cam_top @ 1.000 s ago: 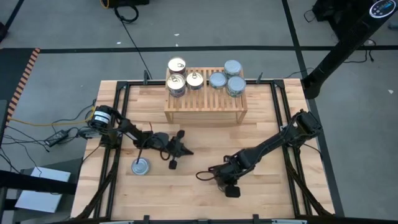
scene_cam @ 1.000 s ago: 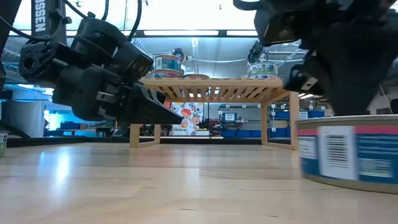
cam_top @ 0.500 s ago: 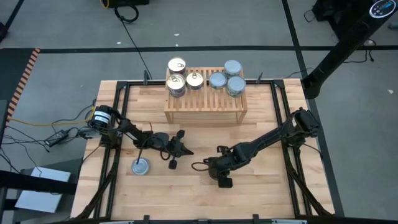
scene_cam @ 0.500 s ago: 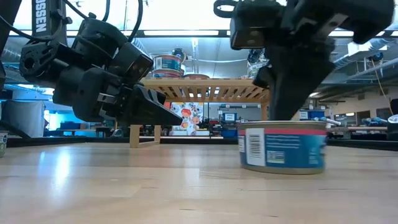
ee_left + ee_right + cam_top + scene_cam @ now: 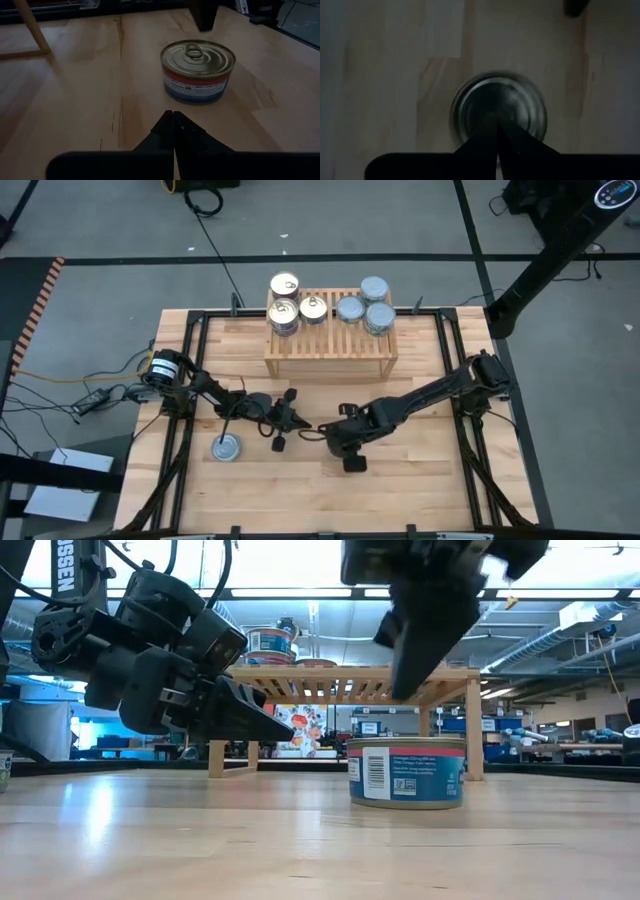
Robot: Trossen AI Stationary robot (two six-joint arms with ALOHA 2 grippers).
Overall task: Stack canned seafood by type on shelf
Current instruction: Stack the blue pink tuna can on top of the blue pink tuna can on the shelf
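Seemingly right gripper (image 5: 496, 131) closed, above tin (image 5: 406, 772)

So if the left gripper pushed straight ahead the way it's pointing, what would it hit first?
Most likely the short round gold-topped tin standing on the plank tabletop; it sits directly beyond the shut left gripper, with bare wood between them.
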